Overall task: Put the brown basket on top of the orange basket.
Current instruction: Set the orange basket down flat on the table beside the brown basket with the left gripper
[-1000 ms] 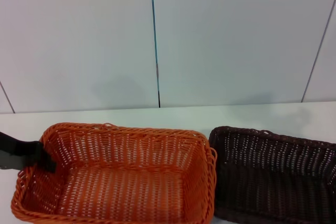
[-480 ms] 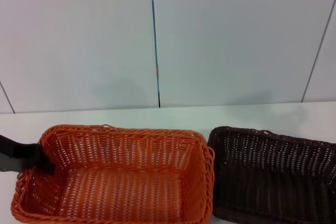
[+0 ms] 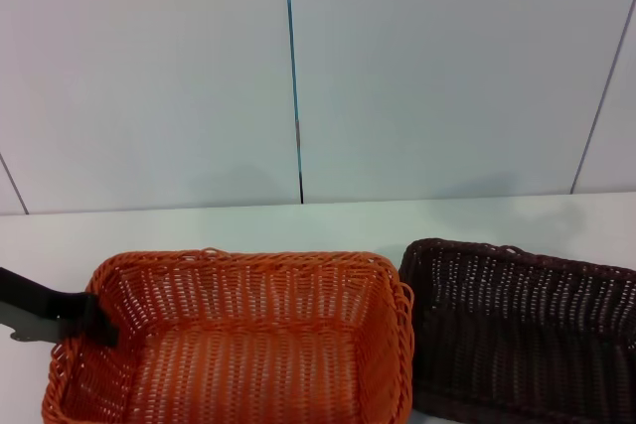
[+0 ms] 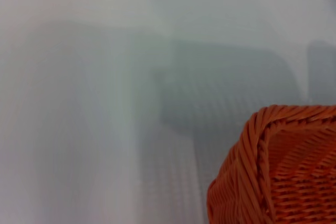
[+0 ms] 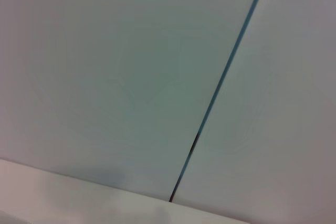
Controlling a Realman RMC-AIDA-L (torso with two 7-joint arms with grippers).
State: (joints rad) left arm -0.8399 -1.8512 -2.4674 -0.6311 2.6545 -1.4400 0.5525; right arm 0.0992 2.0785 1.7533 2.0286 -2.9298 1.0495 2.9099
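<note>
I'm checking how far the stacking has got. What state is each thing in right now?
Bright orange rectangular woven basket: upright, empty, on the white table, left gripper clamped on its left end rim.
Dark brown rectangular woven basket: upright, empty, beside the orange one on its right, not stacked.
Left gripper: shut on the orange basket's rim.
Right gripper: not in view.

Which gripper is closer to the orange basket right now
Left. The left gripper is at the orange basket, on the rim of its left end. The right gripper appears in no view; its wrist camera shows only the wall and a strip of the white table.
</note>
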